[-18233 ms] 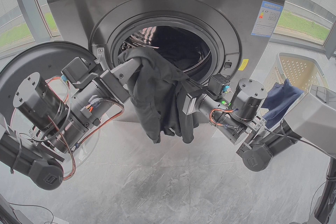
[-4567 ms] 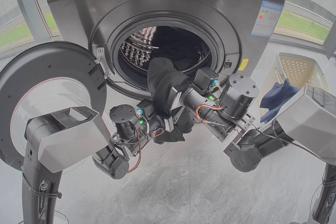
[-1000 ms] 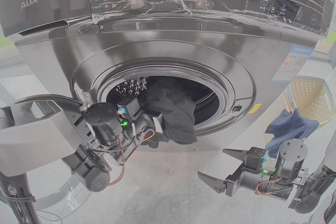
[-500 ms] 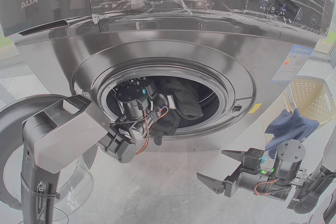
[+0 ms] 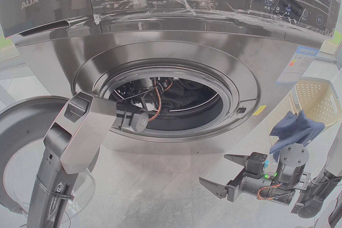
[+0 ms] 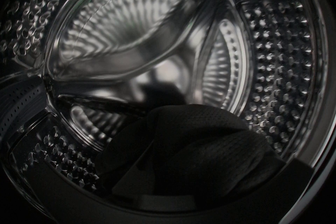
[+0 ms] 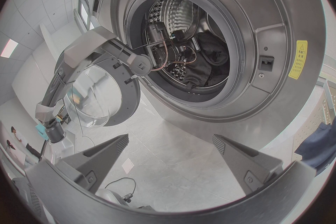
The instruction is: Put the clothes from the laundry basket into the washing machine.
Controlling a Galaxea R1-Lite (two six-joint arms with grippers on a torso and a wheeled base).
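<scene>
The washing machine (image 5: 249,61) stands with its door (image 5: 21,139) swung open to the left. My left arm (image 5: 85,125) goes through the opening, and its wrist (image 7: 164,49) is deep inside the drum (image 6: 147,25). A black garment (image 6: 196,154) lies in the bottom of the drum, right in front of the left wrist camera; the black garment (image 7: 206,56) sits just past that wrist. My right gripper (image 5: 213,168) hangs open and empty low in front of the machine, over the floor. A blue garment (image 5: 295,130) is draped over the rim of the laundry basket (image 5: 317,93) on the right.
The open door (image 7: 94,95) and my left arm take up the space left of the opening. Bare grey floor tiles (image 5: 160,186) lie below the machine's front. The basket stands close beside the machine's right side, behind my right arm.
My left arm has pushed from the opening's edge deep into the drum, carrying the black garment off the rim and inside. The right gripper has opened and moved a little lower.
</scene>
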